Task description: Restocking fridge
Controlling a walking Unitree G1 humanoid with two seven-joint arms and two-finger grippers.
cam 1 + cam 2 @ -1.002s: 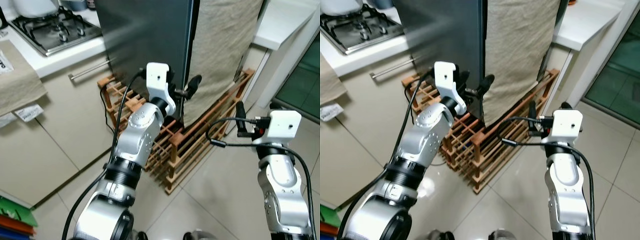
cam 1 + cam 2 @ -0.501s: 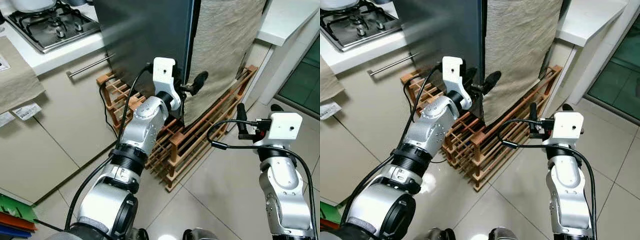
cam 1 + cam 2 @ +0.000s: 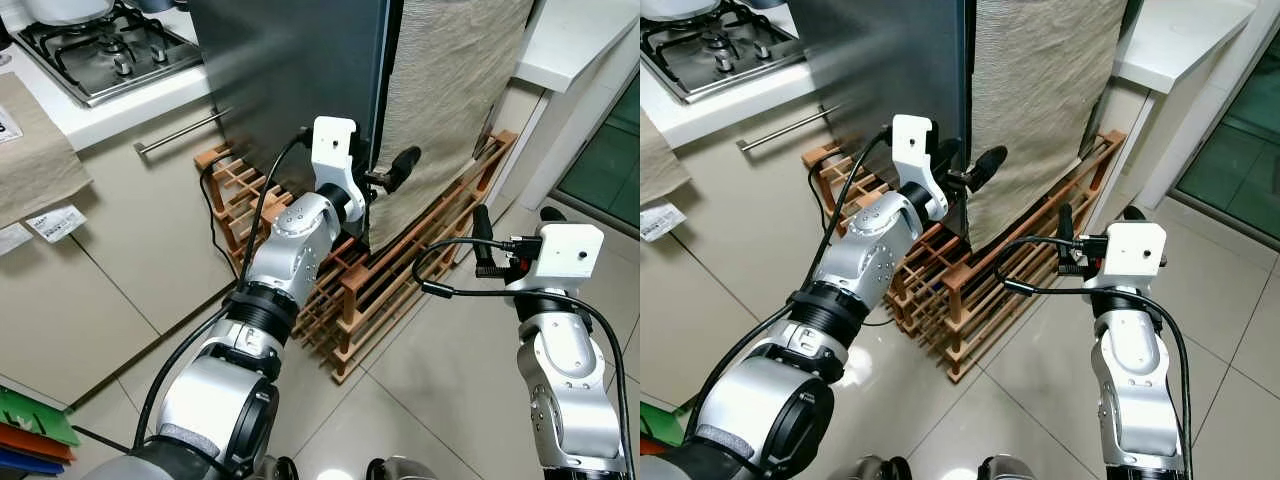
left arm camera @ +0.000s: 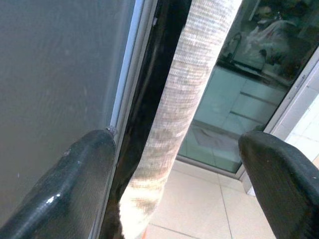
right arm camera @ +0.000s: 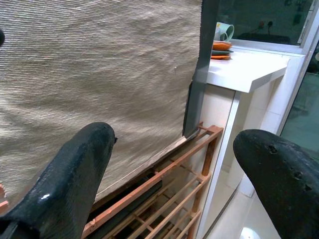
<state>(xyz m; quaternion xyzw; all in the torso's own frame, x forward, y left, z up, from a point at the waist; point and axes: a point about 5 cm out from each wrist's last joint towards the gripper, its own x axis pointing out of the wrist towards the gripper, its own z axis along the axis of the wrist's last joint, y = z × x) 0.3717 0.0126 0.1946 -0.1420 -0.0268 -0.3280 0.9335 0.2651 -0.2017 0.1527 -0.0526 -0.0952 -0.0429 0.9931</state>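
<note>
Reaching for the door edge of the fridge (image 3: 290,90) with the left end effector (image 3: 385,175), fingers spread wide, one finger against the dark door face, the other out past the hanging cloth (image 3: 450,100). Likely slip: pinching cloth rather than door edge, or catching the wooden rack (image 3: 380,280) below. Fridge seam dead ahead at 12 o'clock of that end effector, just beside it. Right end effector (image 3: 482,240) also apart, idle at 4 o'clock, well clear.

The 2 eye views look down from the head at the fridge (image 3: 290,80) and wooden rack (image 3: 400,270). The left wrist view sits very near the fridge edge. The right wrist view faces the beige cloth (image 5: 99,74).
</note>
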